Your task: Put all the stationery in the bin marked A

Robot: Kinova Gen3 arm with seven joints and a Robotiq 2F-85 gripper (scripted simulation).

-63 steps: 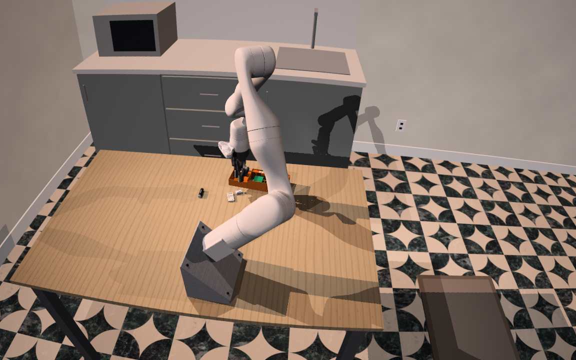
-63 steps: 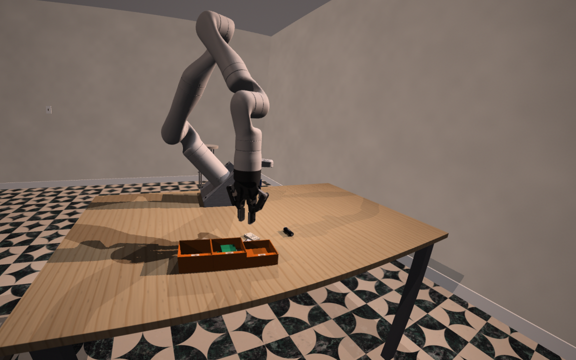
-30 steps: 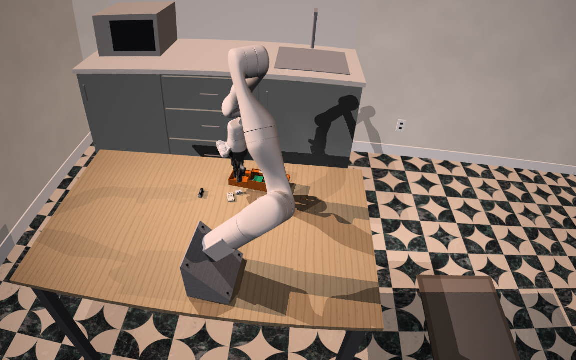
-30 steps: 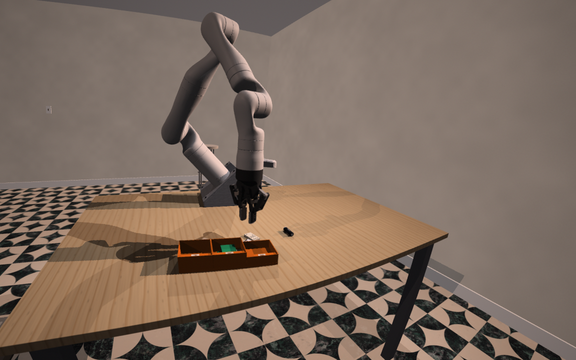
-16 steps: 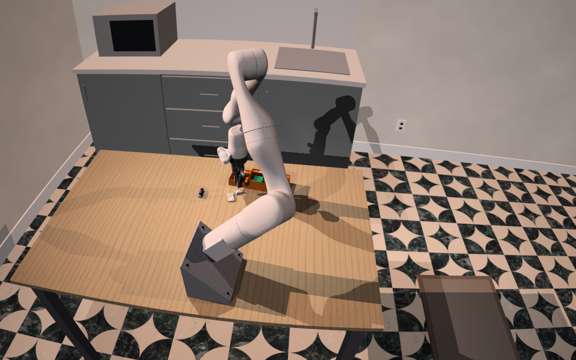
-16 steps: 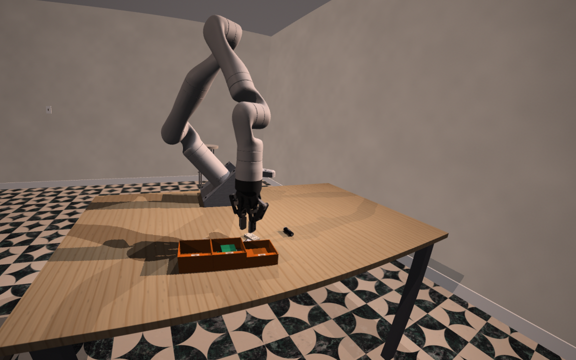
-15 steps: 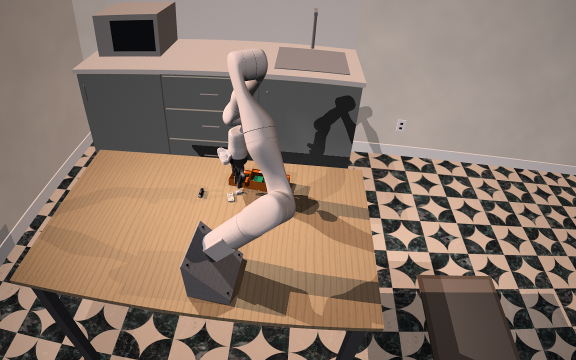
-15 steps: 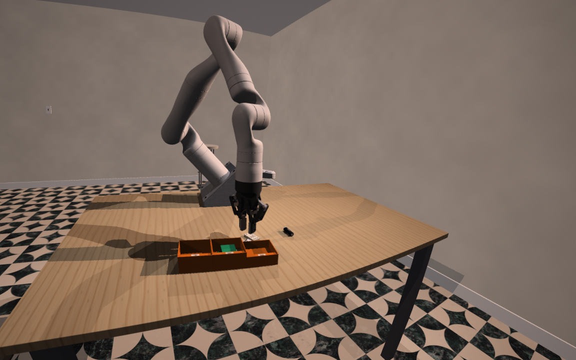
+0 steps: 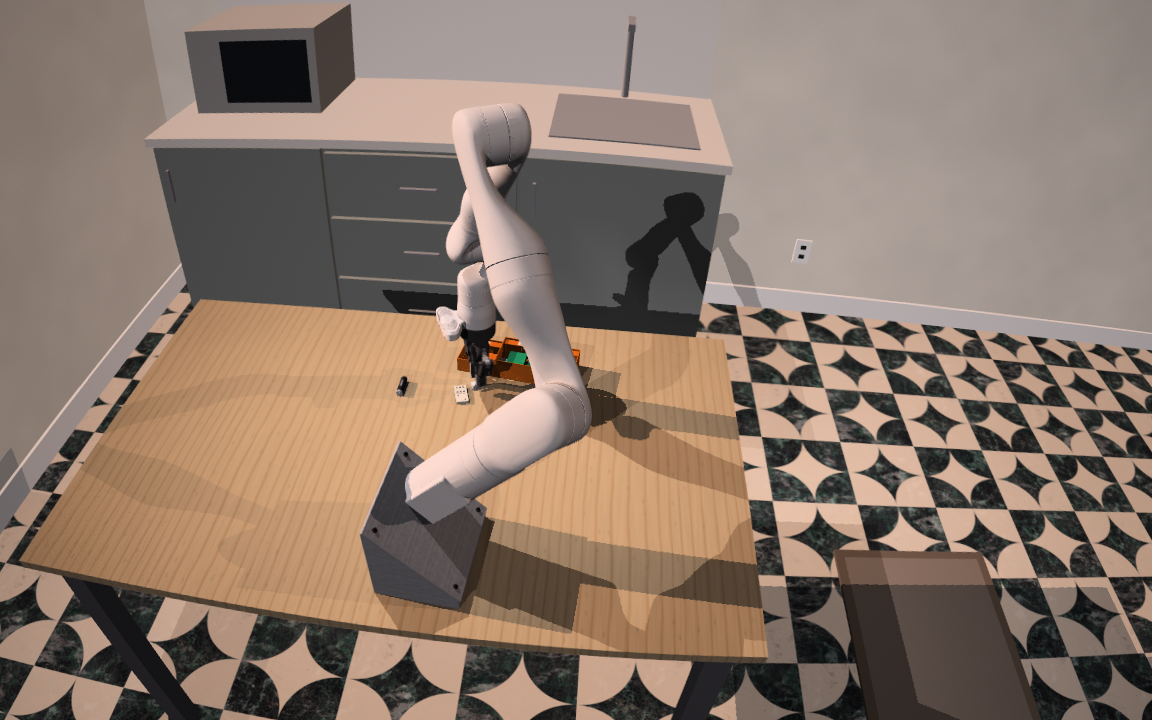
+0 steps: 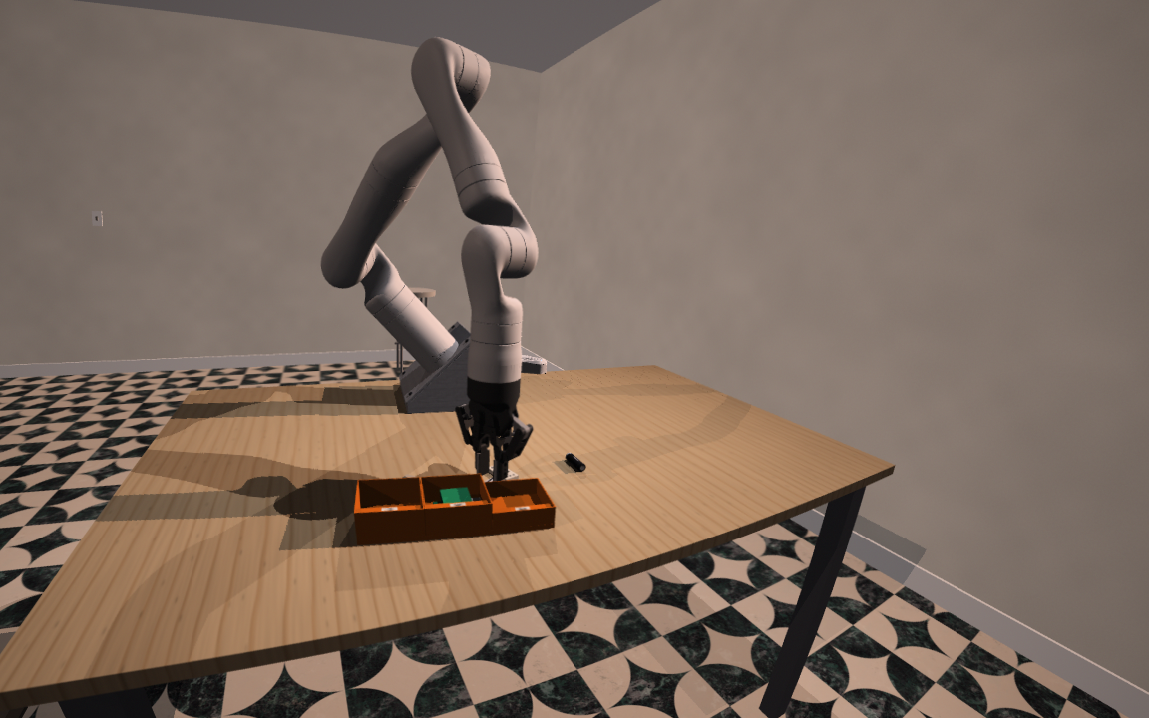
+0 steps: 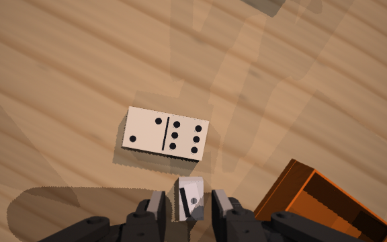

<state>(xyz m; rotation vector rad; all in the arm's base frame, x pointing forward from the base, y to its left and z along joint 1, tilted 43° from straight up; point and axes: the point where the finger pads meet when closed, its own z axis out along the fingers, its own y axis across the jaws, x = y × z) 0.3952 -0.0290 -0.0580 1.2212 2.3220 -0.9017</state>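
Note:
A small silver-grey pencil sharpener (image 11: 191, 195) lies on the table. My gripper (image 9: 478, 384) (image 10: 491, 474) (image 11: 188, 206) points down low over it, partly open, one finger on each side with gaps between them and the sharpener. A row of three orange bins (image 9: 522, 371) (image 10: 388, 529) (image 11: 277, 188) stands close by; their small labels are too small to read, so I cannot tell which is A. A green item (image 9: 516, 358) (image 10: 455, 495) is in the middle bin. A white domino (image 9: 461, 394) (image 11: 146, 129) lies flat beside the sharpener.
A black cylindrical thing (image 9: 402, 385) (image 10: 574, 461) lies on the table beyond the domino, away from the bins. The nearest bin's corner stands close to my gripper's right finger in the wrist view. The arm's base (image 9: 423, 537) (image 10: 436, 393) stands on the same table.

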